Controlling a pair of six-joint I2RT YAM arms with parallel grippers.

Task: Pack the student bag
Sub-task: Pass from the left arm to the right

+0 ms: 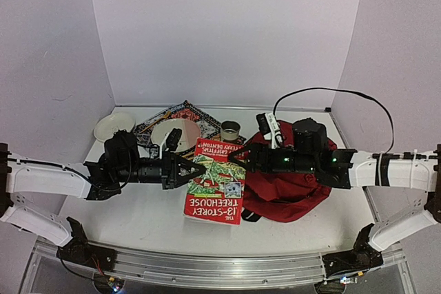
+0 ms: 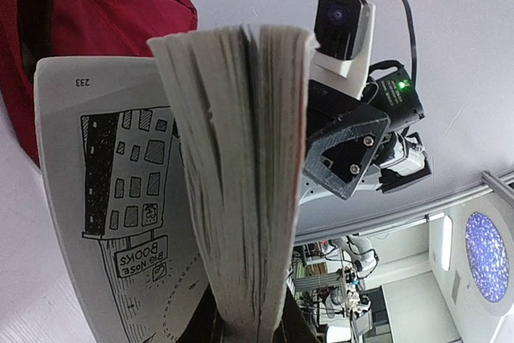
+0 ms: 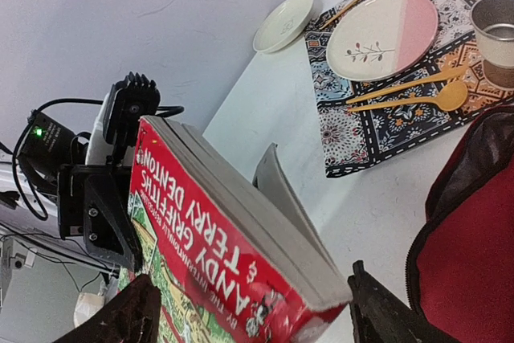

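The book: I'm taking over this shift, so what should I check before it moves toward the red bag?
1. Left gripper shut on the book: ok.
2. Right gripper open, jaws straddling the book's far end: ok.
3. Book closed flat: not ok, it fans apart.
4. Student bag mouth open enough: cannot tell.
5. Cup upright: ok.

Fanned book (image 2: 241, 158) upright; student bag (image 2: 104, 6) behind, upper left.
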